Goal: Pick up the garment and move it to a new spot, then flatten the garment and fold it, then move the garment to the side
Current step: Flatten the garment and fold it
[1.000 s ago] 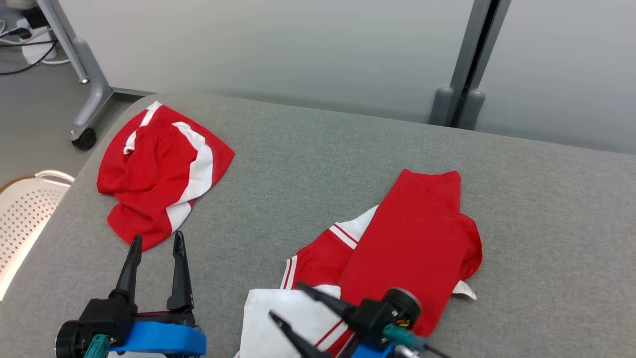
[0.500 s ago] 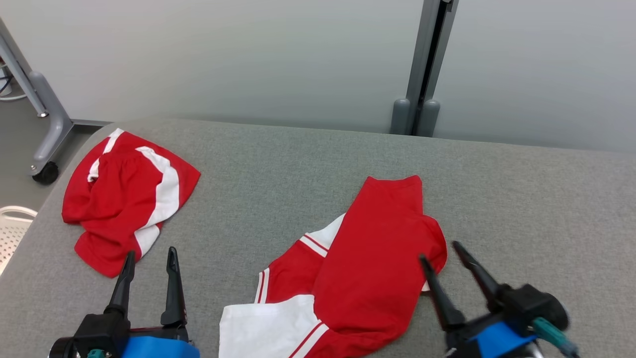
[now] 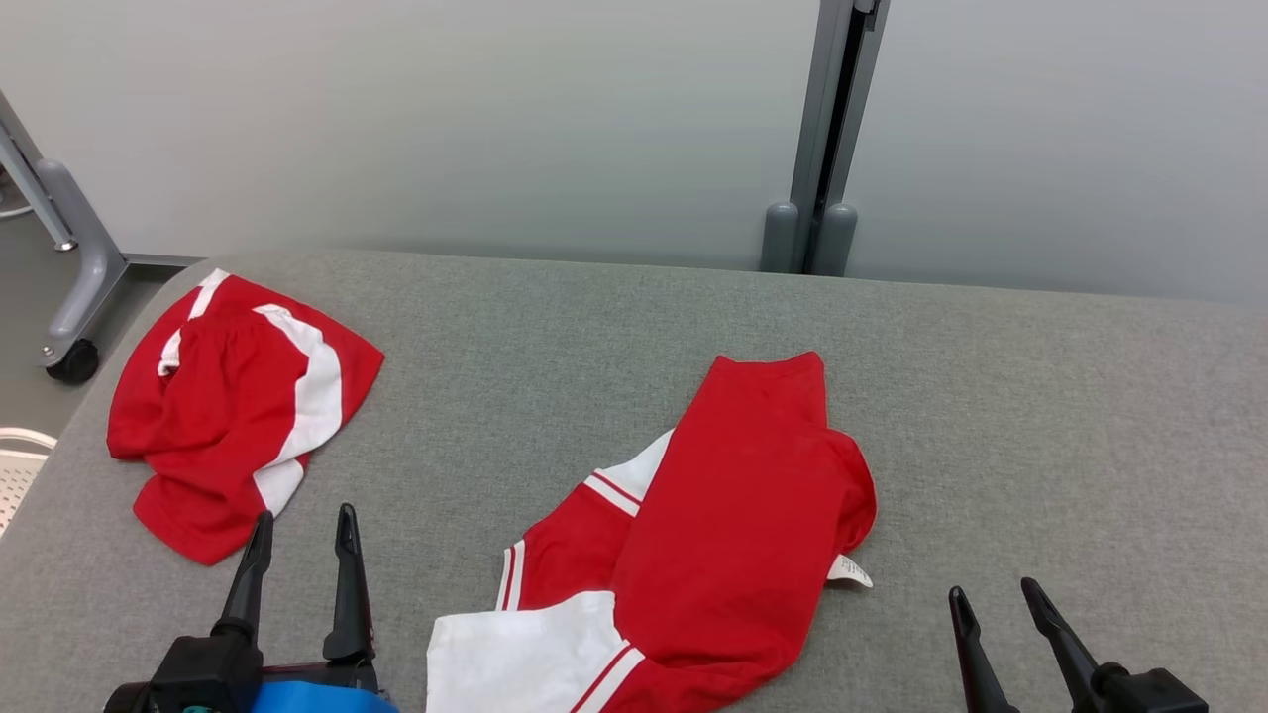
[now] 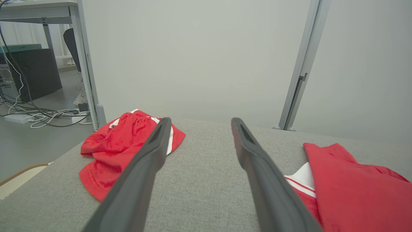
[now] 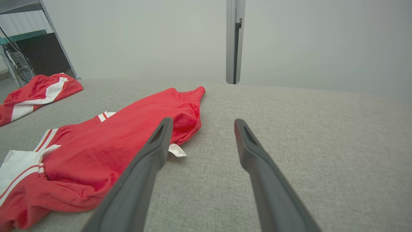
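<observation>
**Garment [image 3: 733,525] lying lengthwise, untouched**

The red-and-white garment lies on the grey table [image 3: 1040,416] between the left gripper [image 3: 303,515] and right gripper [image 3: 993,591], touching neither. Its long axis runs away from them, red end far and leaning right, white end near. Both grippers hold nothing, fingers apart

Left gripper [image 3: 303,517], long black tapered fingers [image 3: 348,584], black housing [image 3: 198,665], blue collar [image 3: 317,699]
</observation>
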Tool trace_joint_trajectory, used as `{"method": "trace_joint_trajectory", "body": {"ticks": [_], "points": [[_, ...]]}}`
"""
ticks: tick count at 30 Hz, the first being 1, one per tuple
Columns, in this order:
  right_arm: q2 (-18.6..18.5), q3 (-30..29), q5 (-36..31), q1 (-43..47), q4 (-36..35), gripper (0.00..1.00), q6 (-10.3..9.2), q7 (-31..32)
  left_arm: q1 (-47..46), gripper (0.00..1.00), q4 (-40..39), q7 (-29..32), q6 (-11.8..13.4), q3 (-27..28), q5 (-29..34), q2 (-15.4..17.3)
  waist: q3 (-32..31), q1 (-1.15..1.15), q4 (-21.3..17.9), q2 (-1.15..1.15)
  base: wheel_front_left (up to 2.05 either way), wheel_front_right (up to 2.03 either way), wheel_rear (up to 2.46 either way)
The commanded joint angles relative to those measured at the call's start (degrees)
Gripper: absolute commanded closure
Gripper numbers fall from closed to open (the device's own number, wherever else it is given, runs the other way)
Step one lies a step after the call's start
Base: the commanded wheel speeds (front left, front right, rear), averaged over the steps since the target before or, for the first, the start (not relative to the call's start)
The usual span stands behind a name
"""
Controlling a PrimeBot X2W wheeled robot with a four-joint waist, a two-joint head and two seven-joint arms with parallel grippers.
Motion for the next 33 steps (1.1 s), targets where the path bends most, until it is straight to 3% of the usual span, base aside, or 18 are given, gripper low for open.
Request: {"method": "trace_joint_trajectory", "body": {"ticks": [1,16,26,33], "points": [[0.3,-0.1,-0.3,0.3,-0.5,0.00,0.03,0.2,0.4,0.00,-0.2,-0.2,-0.1,0.2,0.3,0.0,0.0,0.00,0.0,0.00,0.00,0.00,0.00],[-1.9,0.5,-2.5,-12.2,2.2,0.00,0.03,6.1,-1.8,0.00,-0.2,-0.2,-0.3,-0.6,0.0,-0.1,2.7,0.00,1.8,0.00,0.00,0.00,0.00],[-4.0,1.1,-2.0,-19.4,16.0,0.00,0.03,7.5,-4.1,0.00,0.0,-0.2,0.5,-2.0,-1.1,-0.1,6.2,0.00,4.4,0.00,0.00,0.00,0.00],[-3.1,1.9,-1.7,-23.5,25.5,0.00,0.03,6.1,-5.1,0.00,-0.2,-0.2,0.9,-2.3,-1.5,-0.1,7.8,0.00,5.7,0.00,0.00,0.00,0.00]]}}
